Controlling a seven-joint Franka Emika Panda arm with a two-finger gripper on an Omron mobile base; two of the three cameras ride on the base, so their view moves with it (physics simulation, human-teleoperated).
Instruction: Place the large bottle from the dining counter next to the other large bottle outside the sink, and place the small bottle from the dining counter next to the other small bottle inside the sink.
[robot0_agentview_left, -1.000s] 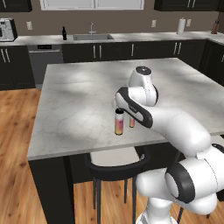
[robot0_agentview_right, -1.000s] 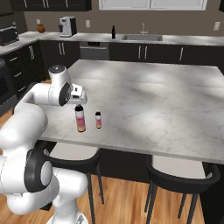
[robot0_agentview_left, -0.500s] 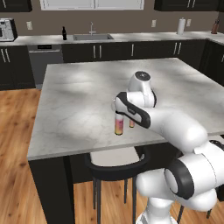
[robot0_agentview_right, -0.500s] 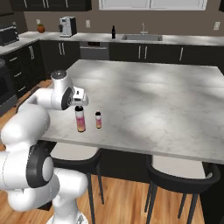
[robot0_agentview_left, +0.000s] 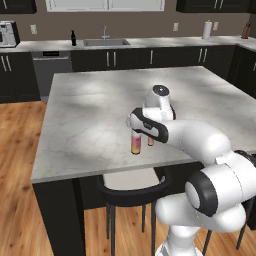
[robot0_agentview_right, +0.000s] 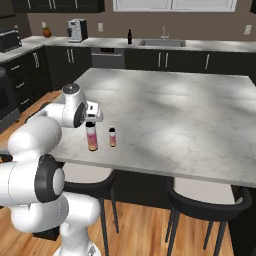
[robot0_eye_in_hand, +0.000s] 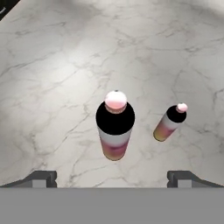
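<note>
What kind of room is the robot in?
It looks like a kitchen, a computer-drawn one. There is a sink with a tap in the worktop along the back wall, dark cupboards under it, a coffee machine on the worktop, and a big marble dining counter with stools tucked under.

- We note even, soft light; a brighter patch lies on the dining counter (robot0_agentview_left: 90, 115) far side.
- Frames sharp, rendered, without glare.
- Large bottle (robot0_eye_in_hand: 115, 127) casts no visible shadow.

Pink-yellow large bottle (robot0_eye_in_hand: 115, 127) and small bottle (robot0_eye_in_hand: 169, 123) stand upright, near, apart.
</note>
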